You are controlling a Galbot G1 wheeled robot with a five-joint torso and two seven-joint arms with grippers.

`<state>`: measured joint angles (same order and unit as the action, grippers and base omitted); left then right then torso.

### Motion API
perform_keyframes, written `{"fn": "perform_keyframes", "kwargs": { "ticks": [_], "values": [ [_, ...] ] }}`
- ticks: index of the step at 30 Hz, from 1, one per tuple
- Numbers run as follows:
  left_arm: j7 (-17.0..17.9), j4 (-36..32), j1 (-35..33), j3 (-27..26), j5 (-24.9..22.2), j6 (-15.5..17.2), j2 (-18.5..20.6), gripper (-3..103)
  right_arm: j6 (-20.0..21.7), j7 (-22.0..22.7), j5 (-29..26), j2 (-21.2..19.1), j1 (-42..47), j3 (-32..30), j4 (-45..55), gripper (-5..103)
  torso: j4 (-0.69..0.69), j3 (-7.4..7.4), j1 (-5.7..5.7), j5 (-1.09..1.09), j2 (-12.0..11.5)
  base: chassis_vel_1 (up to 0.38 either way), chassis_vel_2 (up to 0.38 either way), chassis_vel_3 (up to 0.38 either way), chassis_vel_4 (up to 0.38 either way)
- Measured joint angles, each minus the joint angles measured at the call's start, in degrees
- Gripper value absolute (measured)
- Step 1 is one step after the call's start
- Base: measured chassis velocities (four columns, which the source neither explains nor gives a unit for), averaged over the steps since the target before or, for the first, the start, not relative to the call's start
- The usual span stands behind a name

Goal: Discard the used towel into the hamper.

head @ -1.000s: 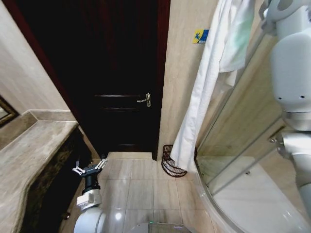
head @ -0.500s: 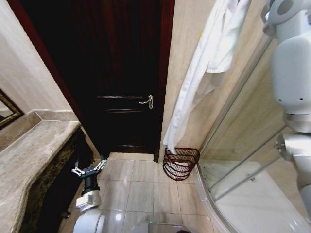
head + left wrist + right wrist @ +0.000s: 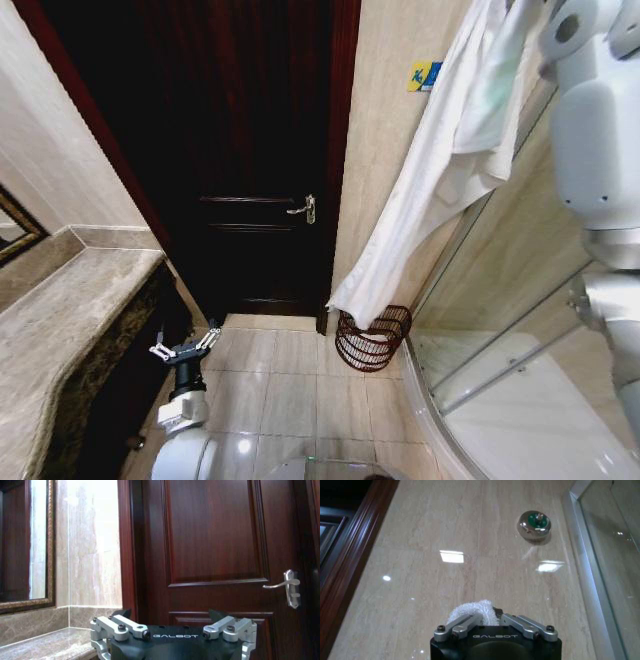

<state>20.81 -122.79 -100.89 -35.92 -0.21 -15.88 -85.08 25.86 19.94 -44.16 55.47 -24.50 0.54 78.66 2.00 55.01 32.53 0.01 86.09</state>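
**Holding the towel up over the hamper**

Looking out through the head camera, I am seeing a dark wooden door [image 3: 250, 160] with a metal handle [image 3: 301, 208] straight ahead, a marble counter [image 3: 70, 330] running along my left, and the curved glass shower enclosure [image 3: 500, 330] crowding the right. A beige tiled wall [image 3: 385, 150] is standing between door and glass, carrying a small blue and yellow sticker [image 3: 418, 75].

My right gripper [image 3: 492, 624] is pinching a bunched fold of the towel [image 3: 430, 190], its fingers pressed onto the white terry cloth in the wrist view. The towel is hanging in one long white drape down the wall, creased and slightly twisted, and its lower hem is dangling just above the rim of the hamper [image 3: 372, 338].

The hamper is sitting on the floor tiles in the corner between the door frame and the shower glass. It is a round, dark reddish-brown wire basket with thin vertical bars and horizontal rings.

My left gripper [image 3: 184, 345] is idling low beside the counter, fingers spread and holding nothing, facing the door.
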Motion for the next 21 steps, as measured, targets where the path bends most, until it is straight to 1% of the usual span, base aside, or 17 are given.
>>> {"fn": "perform_keyframes", "kwargs": {
  "ticks": [8,17,21],
  "values": [
    [0.0,-0.1,0.2,-0.1,0.0,0.6,0.4,100,-0.2,0.0,-0.5,-0.1,0.9,-0.1,0.7,1,0.0,0.0,0.0,-0.01,0.0,0.0,0.0,0.0,0.0],
    [0.1,0.2,0.2,-0.2,0.0,0.1,0.3,100,-0.3,-0.1,-1.1,-1.7,2.8,-0.6,2.0,1,-0.03,0.0,0.0,0.01,0.0,-0.024,-0.017,-0.012,-0.021],
    [0.3,0.3,0.3,0.0,0.0,-0.3,0.0,100,-0.3,0.3,-1.5,-2.4,5.8,-1.0,3.8,1,0.02,0.0,0.0,0.0,0.0,0.0,0.0,0.0,0.0]
  ]
}}
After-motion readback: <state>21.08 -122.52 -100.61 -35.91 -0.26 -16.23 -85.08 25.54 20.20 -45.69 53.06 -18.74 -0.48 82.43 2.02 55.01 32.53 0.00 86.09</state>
